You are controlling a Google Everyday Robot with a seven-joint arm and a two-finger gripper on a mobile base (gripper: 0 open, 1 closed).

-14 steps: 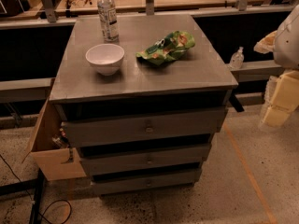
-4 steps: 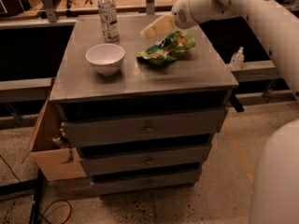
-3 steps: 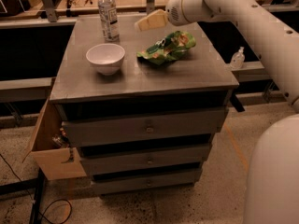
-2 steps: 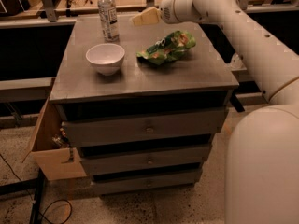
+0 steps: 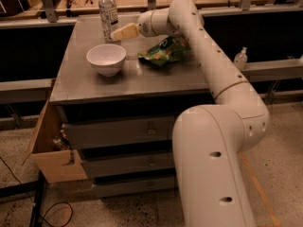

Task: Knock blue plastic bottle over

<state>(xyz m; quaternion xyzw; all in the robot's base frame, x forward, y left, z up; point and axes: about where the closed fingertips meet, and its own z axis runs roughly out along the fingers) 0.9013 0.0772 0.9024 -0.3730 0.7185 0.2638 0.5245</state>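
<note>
Camera view: the bottle (image 5: pixel 108 9) stands upright near the desk's (image 5: pixel 156 77) far left corner, behind the white bowl (image 5: pixel 106 58); the claw (image 5: pixel 117 34) hangs just beside the bottle's lower right side; whether it is apart or together cannot be told; a green snack bag (image 5: pixel 163 51) lies right of the bowl.
</note>
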